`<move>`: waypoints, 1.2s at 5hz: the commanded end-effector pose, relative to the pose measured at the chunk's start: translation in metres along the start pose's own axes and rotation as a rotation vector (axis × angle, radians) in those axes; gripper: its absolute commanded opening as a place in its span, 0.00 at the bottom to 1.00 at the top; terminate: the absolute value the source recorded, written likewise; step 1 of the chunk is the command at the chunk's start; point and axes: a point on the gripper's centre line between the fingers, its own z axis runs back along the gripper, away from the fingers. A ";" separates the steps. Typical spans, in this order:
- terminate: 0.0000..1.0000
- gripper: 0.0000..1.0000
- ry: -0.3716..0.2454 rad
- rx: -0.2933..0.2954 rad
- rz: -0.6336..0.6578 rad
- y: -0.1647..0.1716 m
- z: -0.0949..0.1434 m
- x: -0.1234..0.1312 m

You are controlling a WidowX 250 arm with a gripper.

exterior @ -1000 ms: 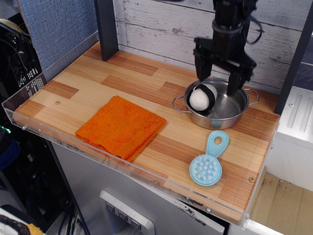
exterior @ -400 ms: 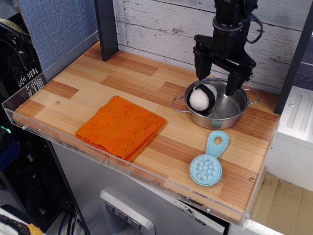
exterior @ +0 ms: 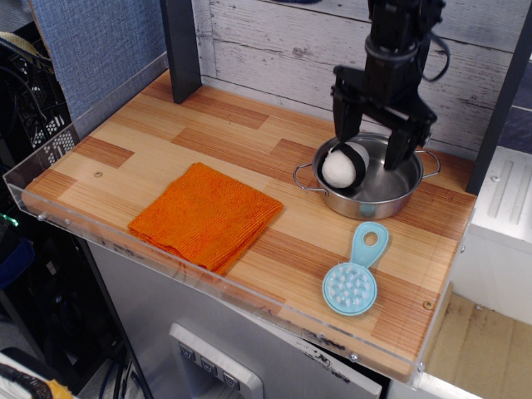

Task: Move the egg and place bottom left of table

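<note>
The egg [exterior: 343,165], white with a black band, lies inside the steel pot [exterior: 371,184] at its left side. My black gripper [exterior: 371,150] hangs open over the pot. One fingertip is just behind the egg on the left. The other fingertip is over the pot's right inner wall. The fingers hold nothing. The wooden plank table [exterior: 158,137] with its clear acrylic rim fills the view.
An orange folded cloth [exterior: 206,215] lies at the front left-centre. A light-blue round brush [exterior: 356,277] lies in front of the pot. A dark post [exterior: 181,48] stands at the back left. A white plank wall runs behind.
The gripper has barely moved and stays open over the pot. The egg, pot, cloth and brush have not moved.
</note>
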 end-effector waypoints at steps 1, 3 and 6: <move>0.00 1.00 0.026 0.005 -0.019 0.000 -0.003 -0.003; 0.00 1.00 0.083 0.013 -0.020 0.004 -0.019 -0.008; 0.00 0.00 -0.019 -0.078 0.025 0.009 0.030 0.003</move>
